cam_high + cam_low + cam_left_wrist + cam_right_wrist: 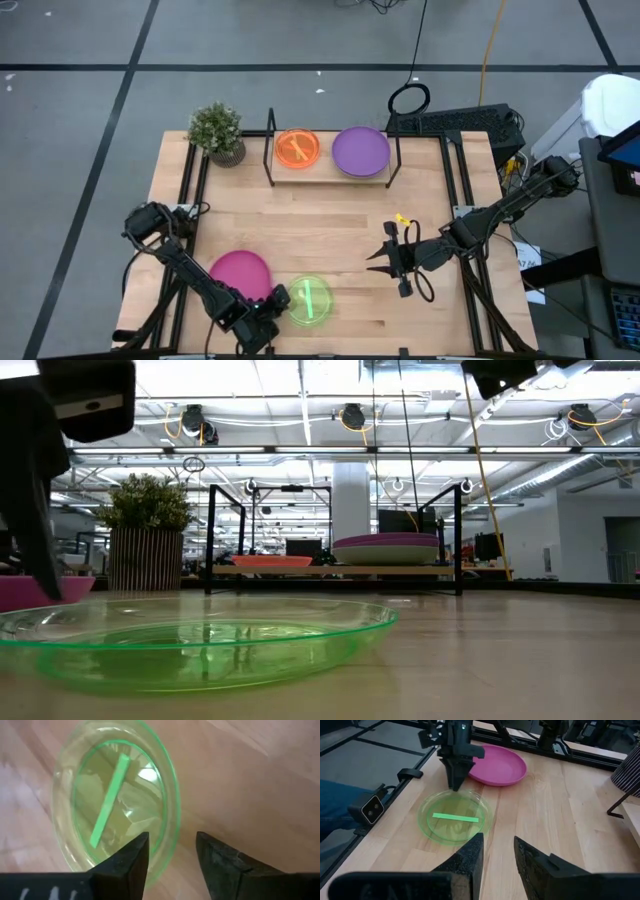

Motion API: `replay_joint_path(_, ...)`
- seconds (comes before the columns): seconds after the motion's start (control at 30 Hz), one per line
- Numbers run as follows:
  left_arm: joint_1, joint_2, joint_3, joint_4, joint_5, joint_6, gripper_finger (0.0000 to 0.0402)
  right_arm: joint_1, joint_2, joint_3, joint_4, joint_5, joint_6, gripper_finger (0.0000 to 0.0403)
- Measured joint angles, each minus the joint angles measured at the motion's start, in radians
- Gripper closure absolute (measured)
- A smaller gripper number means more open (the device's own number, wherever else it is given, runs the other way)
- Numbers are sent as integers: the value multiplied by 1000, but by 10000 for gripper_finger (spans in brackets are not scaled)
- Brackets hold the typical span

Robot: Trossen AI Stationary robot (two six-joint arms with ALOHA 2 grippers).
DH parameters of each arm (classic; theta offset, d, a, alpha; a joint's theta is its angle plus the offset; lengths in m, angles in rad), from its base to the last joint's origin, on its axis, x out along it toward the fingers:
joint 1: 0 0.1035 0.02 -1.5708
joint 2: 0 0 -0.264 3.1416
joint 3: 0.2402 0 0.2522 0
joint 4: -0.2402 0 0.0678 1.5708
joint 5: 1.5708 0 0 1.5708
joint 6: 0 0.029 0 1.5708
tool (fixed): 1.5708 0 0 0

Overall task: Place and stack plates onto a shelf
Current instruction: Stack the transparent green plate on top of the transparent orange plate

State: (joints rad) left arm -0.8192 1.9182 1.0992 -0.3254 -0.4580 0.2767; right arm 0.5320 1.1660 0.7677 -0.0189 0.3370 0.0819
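The wooden table (330,215) bears a magenta plate (238,273), lime-green plate (310,300), potted plant (218,132) and shelf (330,172).

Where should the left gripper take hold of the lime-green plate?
On the raised rim. The lime-green plate lies flat on the table, so only its thin upturned edge offers a pinch. The open left gripper already straddles the near rim; one finger inside, one outside, probably works best.

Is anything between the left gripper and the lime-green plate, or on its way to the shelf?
Nothing visible. The left gripper is at the lime-green plate, jaws open over its rim. The table between it and the shelf looks bare; the right gripper hovers to the side. The shelf holds orange and purple plates.
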Motion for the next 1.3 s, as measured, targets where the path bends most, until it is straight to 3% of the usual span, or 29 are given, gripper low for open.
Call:
replay_joint_path(0.13, 8, 0, 0, -7, 0, 13, 249, 0, 0, 0, 0, 0, -2, 312)
replay_joint_path(0.33, 28, 0, 0, -12, 15, 32, 322, 0, 0, 0, 0, 0, -11, 312)
replay_joint_path(0.53, 49, 0, 0, -14, 36, 65, 338, 0, 0, 0, 1, 0, -11, 312)
replay_joint_path(0.73, 61, 0, 0, -13, 41, 69, 393, 0, 0, 0, 1, 0, -11, 312)
replay_joint_path(1.1, 67, -8, 0, -3, -13, 69, 397, 0, 0, 0, 2, 0, -11, 312)
replay_joint_path(1.3, 78, -91, 0, -7, -79, 69, 397, 0, 0, 0, 1, 0, -11, 312)
